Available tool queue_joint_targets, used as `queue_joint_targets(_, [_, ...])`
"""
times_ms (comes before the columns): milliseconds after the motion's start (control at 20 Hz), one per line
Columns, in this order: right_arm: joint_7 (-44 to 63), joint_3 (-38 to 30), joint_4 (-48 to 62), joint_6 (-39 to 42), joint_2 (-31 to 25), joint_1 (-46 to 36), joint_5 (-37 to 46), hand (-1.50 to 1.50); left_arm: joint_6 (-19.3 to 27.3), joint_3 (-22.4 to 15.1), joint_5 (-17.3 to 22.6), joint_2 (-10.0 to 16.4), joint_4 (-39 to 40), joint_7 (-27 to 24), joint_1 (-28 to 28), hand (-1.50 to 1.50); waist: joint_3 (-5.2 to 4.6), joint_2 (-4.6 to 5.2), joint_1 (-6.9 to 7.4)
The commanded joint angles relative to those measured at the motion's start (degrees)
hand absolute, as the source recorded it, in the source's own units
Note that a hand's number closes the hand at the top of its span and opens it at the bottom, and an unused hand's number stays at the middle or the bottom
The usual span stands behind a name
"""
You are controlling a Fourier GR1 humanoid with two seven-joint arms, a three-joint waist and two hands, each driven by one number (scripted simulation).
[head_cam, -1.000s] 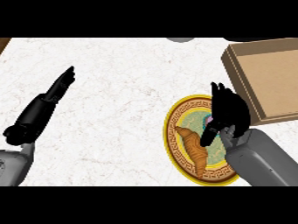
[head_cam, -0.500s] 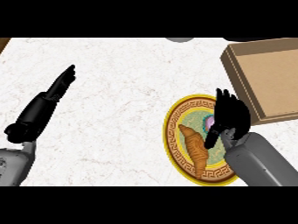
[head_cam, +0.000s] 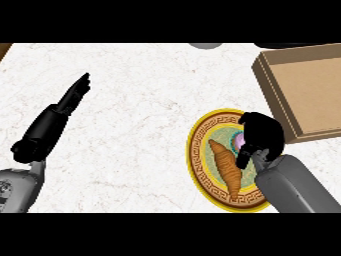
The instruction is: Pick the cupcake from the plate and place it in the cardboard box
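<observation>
Ideally the right robot hand (head_cam: 261, 134), fingers curled round the mostly hidden pink cupcake (head_cam: 238, 143) on the round gold-rimmed plate (head_cam: 193, 150), should lift straight up, clear of the brown croissant (head_cam: 225, 167), before crossing to the open cardboard box (head_cam: 313, 85).

No text, label, brand or number could be read. Dark marks on the grey left forearm (head_cam: 2, 192), well left of the plate (head_cam: 196, 155), were too small to make out.

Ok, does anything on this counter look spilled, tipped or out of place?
Nothing stands out. The croissant lies flat on the plate, the cardboard box sits open and empty, and the right hand curls over the cupcake.
</observation>
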Motion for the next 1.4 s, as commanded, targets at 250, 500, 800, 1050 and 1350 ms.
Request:
queue_joint_targets(250, [-2.38,-0.31,-0.03,1.43,-0.27,0.43,10.62,1.50,-4.33,4.04,0.76,1.12,-3.67,2.28,1.74,0.00,0.37,0.32,0.33])
queue_joint_targets(500, [-31.27,12.03,-7.13,3.08,-3.82,2.77,5.02,1.50,-2.75,2.54,-0.77,-0.85,-0.58,0.18,-0.30,0.00,0.61,0.26,1.37])
queue_joint_targets(800, [-55.63,24.39,-21.95,4.42,-7.95,1.21,1.94,1.50,-3.37,1.33,-0.79,-1.60,-0.08,0.26,-0.50,0.00,0.94,-0.04,2.47])
queue_joint_targets(1050, [-73.08,22.34,-36.22,-1.73,-19.61,2.11,0.09,1.50,-2.29,3.04,-0.62,-1.26,0.82,-0.13,1.40,0.00,0.91,-0.30,-1.19])
queue_joint_targets(1350, [-87.92,6.09,-42.94,-9.56,-34.40,10.31,-11.10,1.50,-1.11,4.67,-0.55,-0.77,-0.92,-0.06,2.53,0.00,0.92,0.20,-3.40])
